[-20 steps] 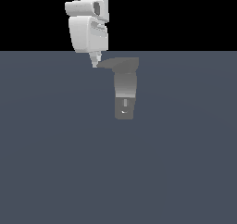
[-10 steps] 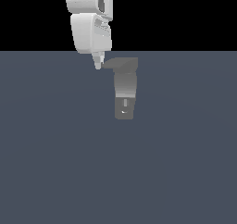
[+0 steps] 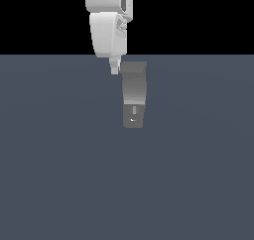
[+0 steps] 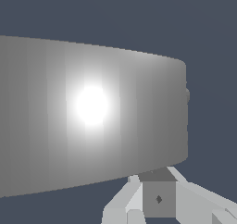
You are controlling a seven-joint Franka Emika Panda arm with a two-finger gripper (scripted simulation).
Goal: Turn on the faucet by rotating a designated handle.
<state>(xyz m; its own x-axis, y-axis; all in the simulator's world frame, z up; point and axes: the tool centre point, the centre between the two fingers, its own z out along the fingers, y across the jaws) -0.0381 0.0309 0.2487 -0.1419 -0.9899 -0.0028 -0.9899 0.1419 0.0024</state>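
Observation:
In the exterior view the faucet stands upright as a grey column with a pale slot mark low on its front. The handle shows only as a darker flat band across the column's top and does not stick out sideways. My gripper hangs from the white arm, its narrow tip touching the top corner of the column on the exterior view's left. The fingers stand apart with a gap between them. In the wrist view the faucet fills most of the picture with a bright glare, and my gripper sits right against it.
The faucet stands on a flat dark blue-grey floor that runs out in every direction. The white arm comes down from above, just to the exterior view's left of the column.
My gripper has moved toward the exterior view's right. The handle, which pointed out to the exterior view's left a second ago, has swung in over the column's top.

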